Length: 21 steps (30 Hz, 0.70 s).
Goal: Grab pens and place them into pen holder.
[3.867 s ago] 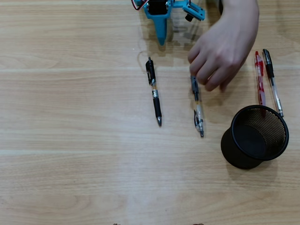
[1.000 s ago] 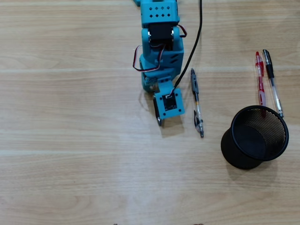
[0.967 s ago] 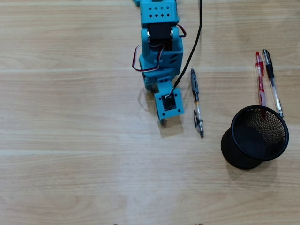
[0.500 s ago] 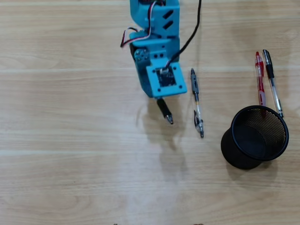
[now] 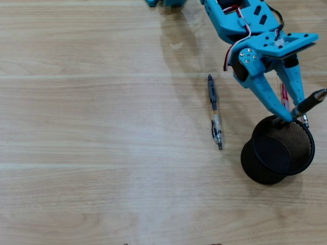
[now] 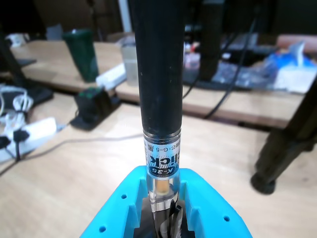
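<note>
In the overhead view the blue gripper (image 5: 287,113) is clenched on the black pen (image 5: 309,102), which juts out to the right just above the far rim of the pen holder (image 5: 277,150). The wrist view shows that pen's dark barrel (image 6: 158,74) clamped between the blue fingers (image 6: 210,203). A clear pen (image 5: 214,112) lies on the table (image 5: 102,127) left of the holder, and a red pen (image 5: 283,94) shows partly behind the gripper.
</note>
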### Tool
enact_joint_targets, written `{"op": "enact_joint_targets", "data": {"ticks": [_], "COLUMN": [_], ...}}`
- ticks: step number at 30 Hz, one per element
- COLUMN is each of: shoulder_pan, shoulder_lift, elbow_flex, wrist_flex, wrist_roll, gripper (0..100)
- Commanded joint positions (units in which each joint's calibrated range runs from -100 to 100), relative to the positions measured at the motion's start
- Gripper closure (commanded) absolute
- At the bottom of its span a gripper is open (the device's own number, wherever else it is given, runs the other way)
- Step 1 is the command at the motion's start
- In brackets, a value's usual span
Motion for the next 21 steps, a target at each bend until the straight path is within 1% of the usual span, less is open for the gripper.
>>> {"op": "enact_joint_targets", "data": {"ticks": [1,12,18,21], "shoulder_pan": [-2.1,-2.4,-2.4,-2.5], "shoulder_lift": [2.6,4.0,3.9,3.8], "elbow_flex": [-0.7,0.2,0.3,0.3], "wrist_flex": [-2.3,-1.7,-2.1,-2.2], "wrist_roll": [-0.5,-0.2,0.0,0.6], "gripper": [98,97,86,86]}}
